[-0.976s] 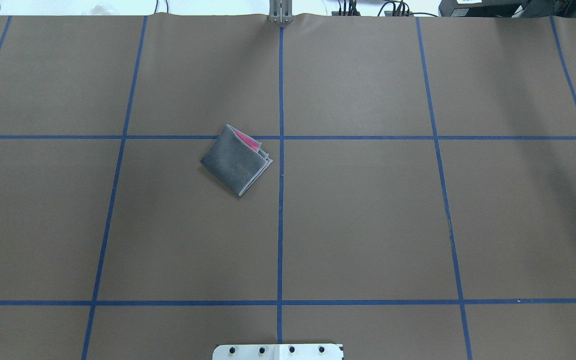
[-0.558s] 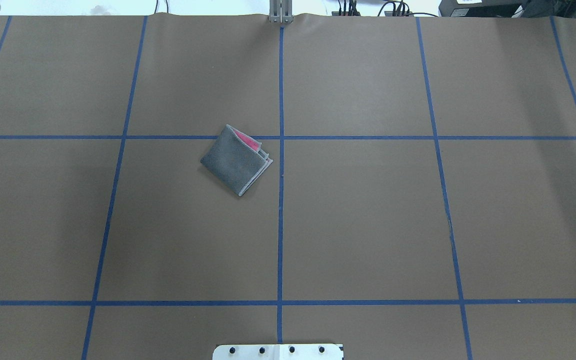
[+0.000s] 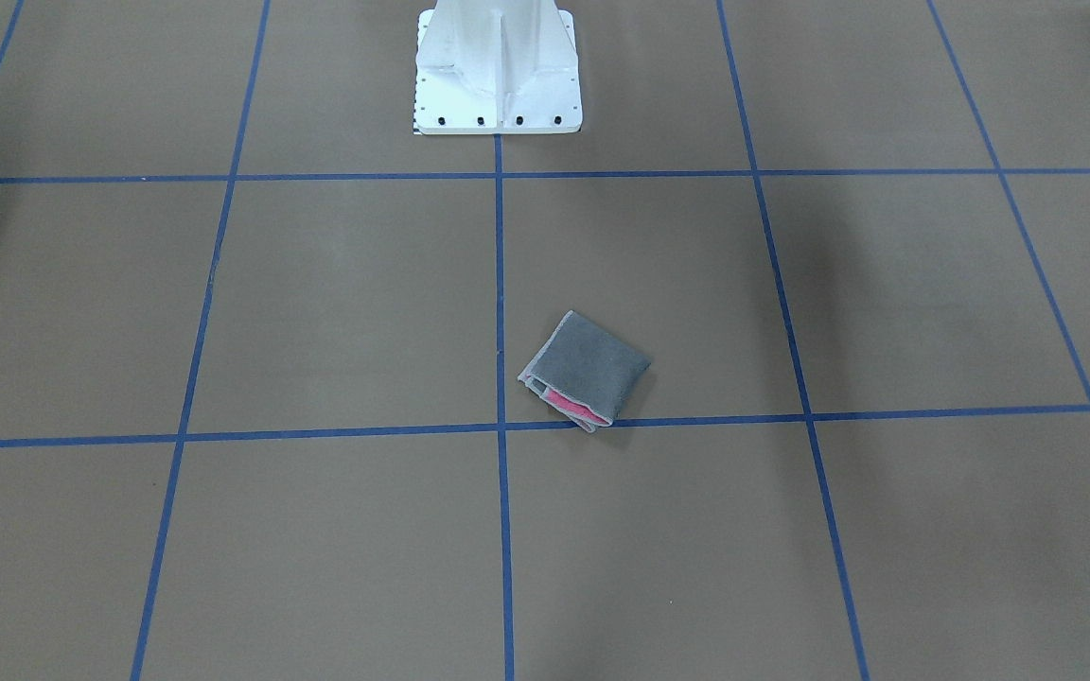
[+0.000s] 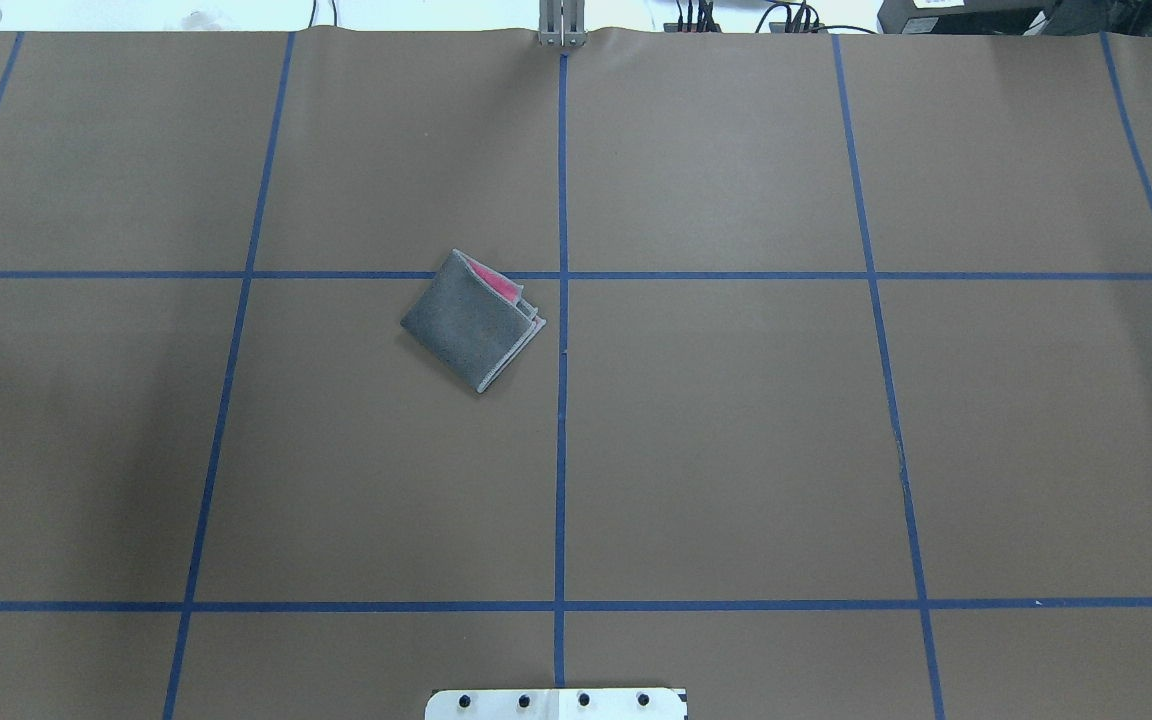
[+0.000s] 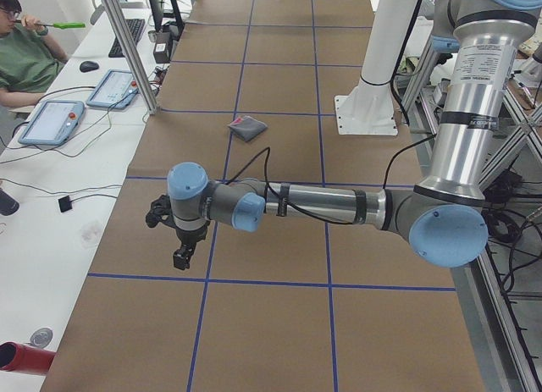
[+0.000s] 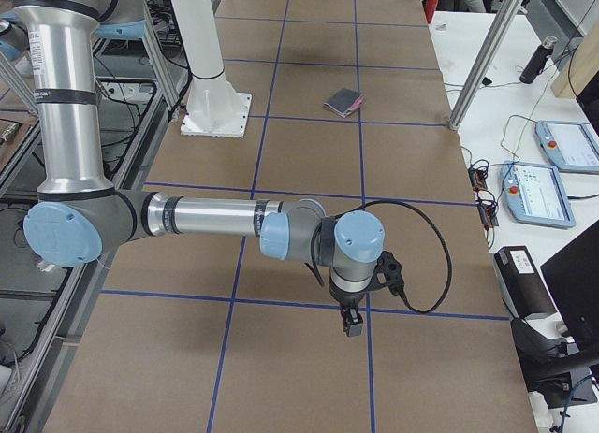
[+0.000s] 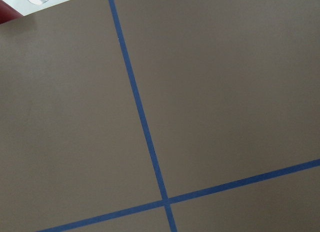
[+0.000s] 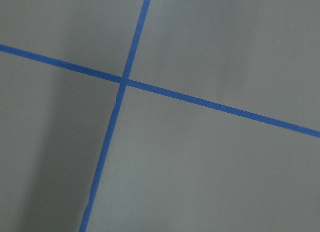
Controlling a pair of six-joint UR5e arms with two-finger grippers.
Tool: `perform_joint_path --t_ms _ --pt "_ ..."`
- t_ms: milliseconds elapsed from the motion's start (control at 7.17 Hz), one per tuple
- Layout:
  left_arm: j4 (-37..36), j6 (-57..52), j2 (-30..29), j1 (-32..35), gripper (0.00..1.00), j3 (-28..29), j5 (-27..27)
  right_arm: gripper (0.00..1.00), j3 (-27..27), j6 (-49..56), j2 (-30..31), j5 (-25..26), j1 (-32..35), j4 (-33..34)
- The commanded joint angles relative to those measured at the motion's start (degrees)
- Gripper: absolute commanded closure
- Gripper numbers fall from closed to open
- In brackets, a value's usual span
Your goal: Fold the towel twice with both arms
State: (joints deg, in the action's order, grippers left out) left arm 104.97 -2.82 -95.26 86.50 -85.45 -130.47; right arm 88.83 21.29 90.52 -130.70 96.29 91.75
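The towel point(image 4: 473, 320) lies on the brown table, folded into a small square with the dark grey face up. A strip of pink shows at its far right edge. It also shows in the front-facing view point(image 3: 586, 367), the left view point(image 5: 247, 128) and the right view point(image 6: 343, 102). Nothing holds it. My left gripper point(image 5: 182, 258) hangs over the table's left end, far from the towel. My right gripper point(image 6: 351, 325) hangs over the table's right end, also far from it. Both show only in the side views, so I cannot tell whether they are open or shut.
The white pedestal base point(image 3: 496, 66) stands at the robot's edge of the table. Blue tape lines point(image 4: 561, 400) grid the brown cover. An operator point(image 5: 21, 57) sits at a side desk with tablets point(image 5: 51, 121). Metal frame posts point(image 6: 477, 78) stand at the far edge.
The towel has not moved. In the overhead view a faint shadow has spread over the left part of the table.
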Motion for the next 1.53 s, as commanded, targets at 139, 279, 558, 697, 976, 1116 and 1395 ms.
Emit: perform_joint_path --t_ms 139,279,558,697,976,1116,1395 --pt "-14.7 -0.2 8.7 3.4 0.00 -15.3 -4.0 0.00 0.4 -3.1 0.9 -1.6 0.0 -1.0" --pt "-21.0 -0.2 11.2 3.4 0.00 -21.6 -4.0 0.00 0.3 -3.2 0.7 -2.5 0.0 -0.9" --pt "-25.7 -0.2 11.7 3.4 0.00 -22.1 -3.8 0.00 0.3 -3.3 0.9 -5.1 0.0 -0.9" --pt "-25.7 -0.1 11.5 3.2 0.00 -20.7 -3.7 0.00 0.4 -4.7 1.0 -5.2 0.0 -0.9" --pt "-25.5 0.1 11.4 3.2 0.00 -20.1 -3.7 0.00 1.4 -9.2 1.1 -5.1 0.0 -1.1" --pt "-25.4 0.2 11.3 3.2 0.00 -19.8 -3.7 0.00 1.4 -9.2 1.6 -5.1 -0.1 -1.3" --pt "-23.4 0.1 9.8 2.9 0.00 -15.2 -3.7 0.00 1.0 -9.2 2.1 -5.1 -0.1 -1.6"
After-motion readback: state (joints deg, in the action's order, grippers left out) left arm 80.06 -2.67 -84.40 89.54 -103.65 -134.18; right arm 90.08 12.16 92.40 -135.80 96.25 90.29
